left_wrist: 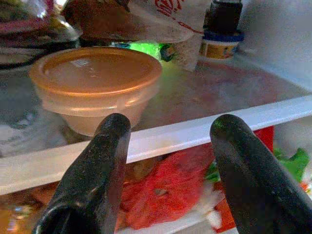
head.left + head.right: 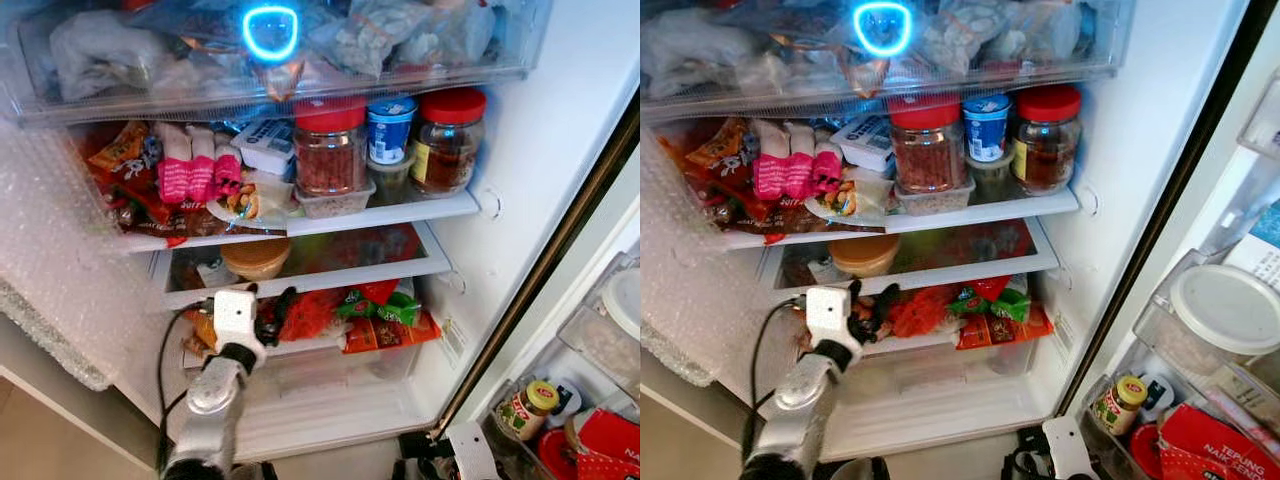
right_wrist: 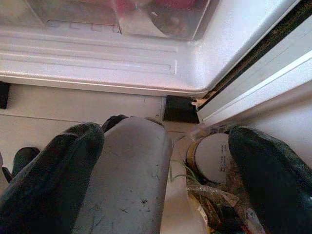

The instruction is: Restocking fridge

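One arm up at the fridge!
Left end effector (image 2: 268, 316), fingers apart and empty, faces the tub (image 1: 95, 83) just behind the shelf edge (image 1: 195, 134).

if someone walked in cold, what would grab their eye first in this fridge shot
Probably the glowing blue ring light on the clear top drawer, then the two red-lidded glass jars flanking a blue-topped tub on the packed upper shelf. Below, the left gripper reaches in open at the glass shelf edge, in front of a round tan-lidded plastic container.
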You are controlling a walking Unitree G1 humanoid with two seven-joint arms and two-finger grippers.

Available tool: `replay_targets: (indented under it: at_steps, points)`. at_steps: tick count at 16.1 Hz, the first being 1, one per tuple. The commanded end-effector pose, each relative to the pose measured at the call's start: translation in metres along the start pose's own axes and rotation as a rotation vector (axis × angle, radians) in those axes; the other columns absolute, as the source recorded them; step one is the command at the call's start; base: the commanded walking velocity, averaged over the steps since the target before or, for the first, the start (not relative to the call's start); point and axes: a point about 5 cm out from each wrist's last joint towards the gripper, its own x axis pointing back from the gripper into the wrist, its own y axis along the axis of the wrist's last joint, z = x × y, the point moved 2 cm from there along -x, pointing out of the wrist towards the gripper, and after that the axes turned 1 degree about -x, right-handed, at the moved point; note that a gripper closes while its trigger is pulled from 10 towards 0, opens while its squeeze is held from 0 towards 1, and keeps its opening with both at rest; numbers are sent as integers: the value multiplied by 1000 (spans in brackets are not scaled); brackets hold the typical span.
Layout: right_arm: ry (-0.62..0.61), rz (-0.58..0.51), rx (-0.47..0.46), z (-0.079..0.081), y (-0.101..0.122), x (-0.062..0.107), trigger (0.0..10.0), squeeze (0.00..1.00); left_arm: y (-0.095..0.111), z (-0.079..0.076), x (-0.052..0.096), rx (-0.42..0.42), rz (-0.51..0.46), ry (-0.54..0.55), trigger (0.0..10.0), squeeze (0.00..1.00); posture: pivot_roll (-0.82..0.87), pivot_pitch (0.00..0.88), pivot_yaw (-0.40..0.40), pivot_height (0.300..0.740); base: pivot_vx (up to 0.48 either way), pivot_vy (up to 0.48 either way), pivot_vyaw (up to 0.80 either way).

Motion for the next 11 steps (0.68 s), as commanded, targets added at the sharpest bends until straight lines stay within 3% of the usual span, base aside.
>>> replay_targets:
  at_steps: [1,5,11]
  points:
    - [29,106,-7,11,-27,4,10000,0,2,1,2,-49,4,-6,10000,0,-121,0,68,619,-259,0,0]
    - [33,105,-15,14,-28,4,10000,0,2,-2,5,-111,47,8,10000,0,-131,0,80,619,-268,0,0]
    - [42,102,-22,14,-28,5,10000,0,1,-7,6,-103,68,11,10000,0,-132,0,76,619,-304,0,0]
